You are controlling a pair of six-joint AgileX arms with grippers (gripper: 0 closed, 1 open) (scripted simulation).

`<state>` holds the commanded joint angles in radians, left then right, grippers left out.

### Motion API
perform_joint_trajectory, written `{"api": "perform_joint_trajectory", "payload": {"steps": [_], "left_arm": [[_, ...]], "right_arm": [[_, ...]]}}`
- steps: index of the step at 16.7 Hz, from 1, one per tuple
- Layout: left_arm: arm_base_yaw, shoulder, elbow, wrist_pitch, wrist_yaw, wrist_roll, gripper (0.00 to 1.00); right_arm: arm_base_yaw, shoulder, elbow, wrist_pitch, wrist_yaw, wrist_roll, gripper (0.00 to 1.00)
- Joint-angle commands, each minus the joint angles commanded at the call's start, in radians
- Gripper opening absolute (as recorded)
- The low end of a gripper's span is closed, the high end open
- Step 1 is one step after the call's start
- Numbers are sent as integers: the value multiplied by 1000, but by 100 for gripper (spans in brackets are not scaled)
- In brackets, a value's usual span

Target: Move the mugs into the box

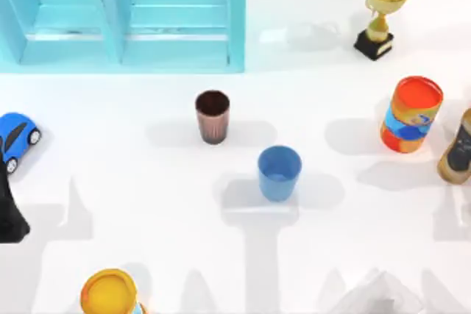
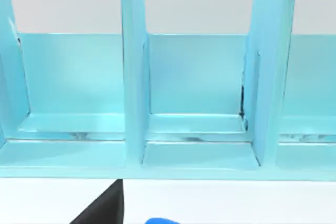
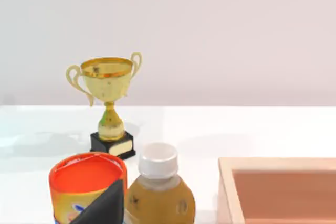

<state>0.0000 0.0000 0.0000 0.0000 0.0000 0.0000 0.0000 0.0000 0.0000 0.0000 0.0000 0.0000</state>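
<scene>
With the brown mug (image 1: 213, 116) and blue mug (image 1: 280, 173) upright mid-table, we should centre the right gripper (image 3: 103, 206) squarely over the blue one before carrying it to the box (image 3: 278, 167) (spread or pressed together, we cannot tell, likewise for the left gripper (image 1: 9, 215), parked at the left edge).

A gold trophy (image 3: 107, 98) stands behind an orange can (image 3: 84, 182) and a white-capped bottle (image 3: 157, 190); a wooden box (image 3: 278, 187) sits beside them.
</scene>
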Motion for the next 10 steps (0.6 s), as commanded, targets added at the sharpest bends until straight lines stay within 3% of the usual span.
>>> {"api": "perform_joint_trajectory", "payload": {"steps": [5, 10], "left_arm": [[0, 0, 0, 0, 0, 0, 100], [0, 0, 0, 0, 0, 0, 100]], "right_arm": [[13, 45, 44, -28, 1, 11, 100], [87, 291, 267, -189, 7, 71, 100]]}}
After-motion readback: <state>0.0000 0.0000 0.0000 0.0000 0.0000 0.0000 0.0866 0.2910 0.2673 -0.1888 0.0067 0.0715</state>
